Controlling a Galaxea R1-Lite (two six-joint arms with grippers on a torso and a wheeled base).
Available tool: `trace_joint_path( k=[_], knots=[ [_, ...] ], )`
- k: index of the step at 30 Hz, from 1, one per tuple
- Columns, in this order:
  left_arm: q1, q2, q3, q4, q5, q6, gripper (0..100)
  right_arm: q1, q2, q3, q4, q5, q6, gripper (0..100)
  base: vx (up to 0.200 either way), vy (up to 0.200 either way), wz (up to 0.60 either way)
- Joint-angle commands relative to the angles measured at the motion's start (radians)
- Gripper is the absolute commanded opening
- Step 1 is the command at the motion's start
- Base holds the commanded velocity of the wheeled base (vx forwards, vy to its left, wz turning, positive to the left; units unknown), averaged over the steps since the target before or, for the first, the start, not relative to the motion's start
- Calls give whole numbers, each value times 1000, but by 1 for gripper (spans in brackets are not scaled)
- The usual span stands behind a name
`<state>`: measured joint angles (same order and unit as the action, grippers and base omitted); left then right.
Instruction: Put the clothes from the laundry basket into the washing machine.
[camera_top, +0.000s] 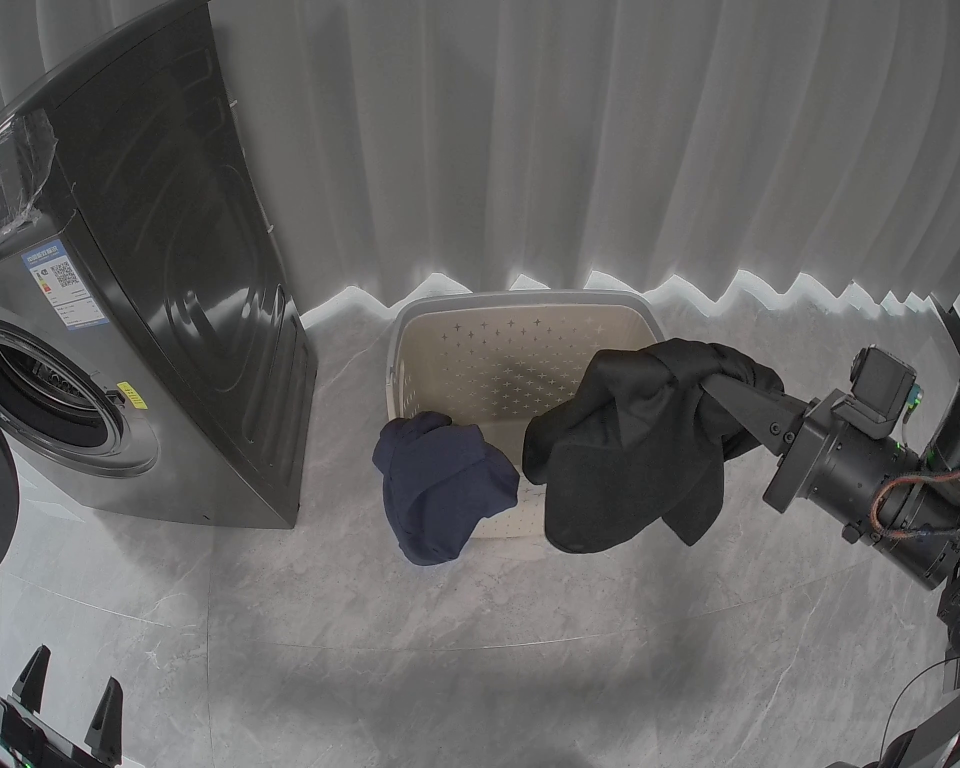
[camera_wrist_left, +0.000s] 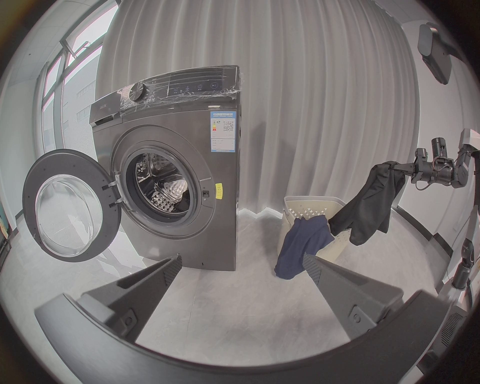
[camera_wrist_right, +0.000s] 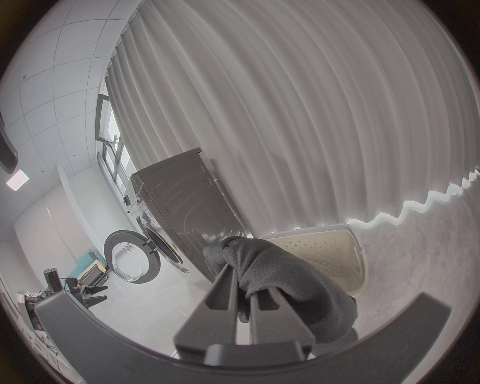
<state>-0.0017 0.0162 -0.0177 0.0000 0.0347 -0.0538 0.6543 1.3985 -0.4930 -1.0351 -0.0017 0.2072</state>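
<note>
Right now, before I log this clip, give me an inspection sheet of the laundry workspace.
surface: grey floor.
job's things: laundry basket on the floor beside the washing machine, whose door is open; navy garment draped over the basket's front rim; black garment hanging above the basket.
clutter: small items by the far wall, too small to tell.
grippers: right pincer shut on the black garment; left pincer open, low, empty.
cables: reddish cable looped at the right wrist.
surroundings: white curtain behind the basket.

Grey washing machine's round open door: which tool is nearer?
Left. The left tool faces the door; the right tool holds a black garment over the beige laundry basket, farther off.
</note>
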Motion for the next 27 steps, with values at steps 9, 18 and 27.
trace_joint_path(
  k=[9,18,27],
  knots=[
    [0,-12,15,2,-1,-1,100,5,4,-1,0,0,0,0,0,200,0],
    [0,-12,16,2,-1,-1,100,8,4,1,-2,0,0,0,0,200,0],
    [0,-12,15,2,-1,-1,100,8,4,2,0,0,0,0,0,200,0]
  ],
)
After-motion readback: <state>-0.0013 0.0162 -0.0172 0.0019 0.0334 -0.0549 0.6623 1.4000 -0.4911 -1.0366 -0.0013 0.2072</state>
